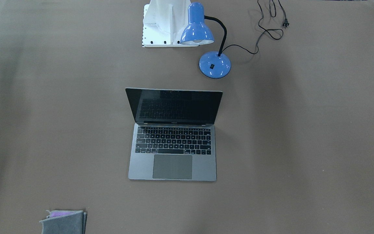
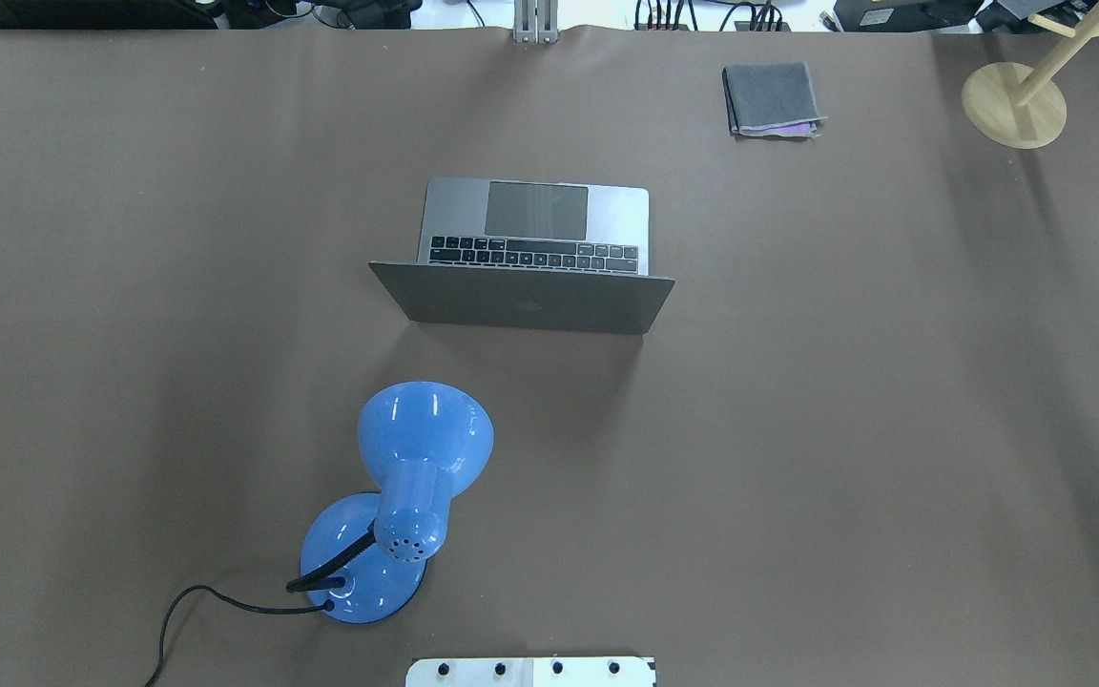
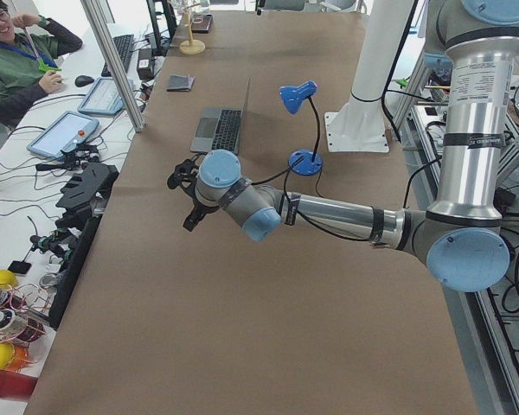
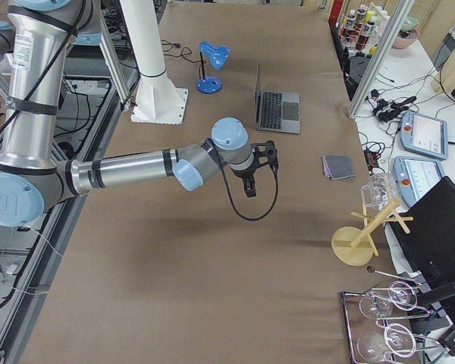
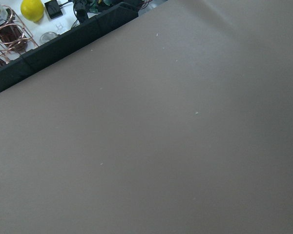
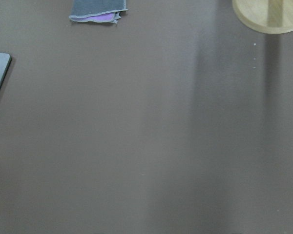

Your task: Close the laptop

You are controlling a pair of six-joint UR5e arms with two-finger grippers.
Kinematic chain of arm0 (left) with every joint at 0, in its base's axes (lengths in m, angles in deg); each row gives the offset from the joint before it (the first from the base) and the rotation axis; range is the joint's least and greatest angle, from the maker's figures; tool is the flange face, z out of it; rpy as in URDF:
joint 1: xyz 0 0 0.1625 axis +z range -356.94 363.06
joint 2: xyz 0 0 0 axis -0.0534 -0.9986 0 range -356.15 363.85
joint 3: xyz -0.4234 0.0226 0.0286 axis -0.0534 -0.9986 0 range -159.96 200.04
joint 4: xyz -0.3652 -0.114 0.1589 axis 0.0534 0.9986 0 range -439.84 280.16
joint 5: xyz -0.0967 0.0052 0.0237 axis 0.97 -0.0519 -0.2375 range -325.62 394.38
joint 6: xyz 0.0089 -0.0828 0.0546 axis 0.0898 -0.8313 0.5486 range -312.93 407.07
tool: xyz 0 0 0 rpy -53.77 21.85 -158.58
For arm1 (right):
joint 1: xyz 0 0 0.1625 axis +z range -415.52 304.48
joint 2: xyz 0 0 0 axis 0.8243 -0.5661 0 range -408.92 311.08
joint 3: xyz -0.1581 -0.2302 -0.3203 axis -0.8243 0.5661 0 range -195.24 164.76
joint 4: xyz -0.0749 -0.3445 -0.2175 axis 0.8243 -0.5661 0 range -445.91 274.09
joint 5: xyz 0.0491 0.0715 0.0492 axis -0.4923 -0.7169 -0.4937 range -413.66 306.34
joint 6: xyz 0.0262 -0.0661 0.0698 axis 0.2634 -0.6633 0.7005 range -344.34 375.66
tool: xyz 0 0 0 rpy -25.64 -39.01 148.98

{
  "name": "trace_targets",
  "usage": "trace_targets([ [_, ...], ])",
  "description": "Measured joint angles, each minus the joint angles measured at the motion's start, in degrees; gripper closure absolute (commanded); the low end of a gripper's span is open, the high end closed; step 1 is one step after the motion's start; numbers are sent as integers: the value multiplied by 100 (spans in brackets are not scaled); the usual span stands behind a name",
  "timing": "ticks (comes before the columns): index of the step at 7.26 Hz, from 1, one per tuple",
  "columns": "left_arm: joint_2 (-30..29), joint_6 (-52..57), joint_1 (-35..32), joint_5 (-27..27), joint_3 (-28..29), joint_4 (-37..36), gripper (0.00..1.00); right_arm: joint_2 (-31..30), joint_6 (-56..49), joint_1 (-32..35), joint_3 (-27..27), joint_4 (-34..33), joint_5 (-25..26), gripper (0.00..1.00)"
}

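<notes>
Two arms are hanging over the brown paper-covered tabletop (image 2: 893, 429), one toward each short end, and neither is touching anything. By my judgement the task is sitting at its first step, the approach. The thin space-grey metal laptop (image 2: 535, 303) is standing open about midway between the short ends, somewhat nearer the operators' long edge. Its lid is raised roughly upright and its screen is facing that edge. The next move is probably calling for one arm to travel inward, meet the lid's top edge from the robot's side and press it forward and down, gently, since the base may be sliding on the smooth cover. The left arm's fingers (image 3: 190, 220) and the right arm's fingers (image 4: 250, 186) are showing properly only in the side views, so I cannot tell whether they are spread or pressed together. The overhead view is giving the lid's grey back with its logo, while the front-facing view is giving the glossy black screen and the keys. The right wrist view is catching a laptop corner, a small folded grey cloth (image 6: 97, 9) and a round wooden stand base (image 6: 268, 14). The left wrist view is showing bare tabletop and its edge.
</notes>
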Motion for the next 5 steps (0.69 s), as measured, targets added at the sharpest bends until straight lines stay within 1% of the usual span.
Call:
trace_targets([
  [1, -100, -900, 380, 157, -37, 377, 4, 21, 669, -328, -141, 255, 24, 41],
  [2, -218, -1781, 788, 209, -64, 814, 24, 86, 1318, -670, -340, 380, 52, 60],
  [3, -374, -2512, 1157, 209, -71, 1155, 58, 207, 1844, -1021, -517, 426, 108, 86],
  [4, -566, -3093, 1485, 203, -74, 1331, 94, 392, 2309, -1385, -621, 442, 247, 100],
  [5, -787, -3630, 1782, 197, -77, 1425, 100, 634, 2867, -1754, -693, 445, 461, 100],
])
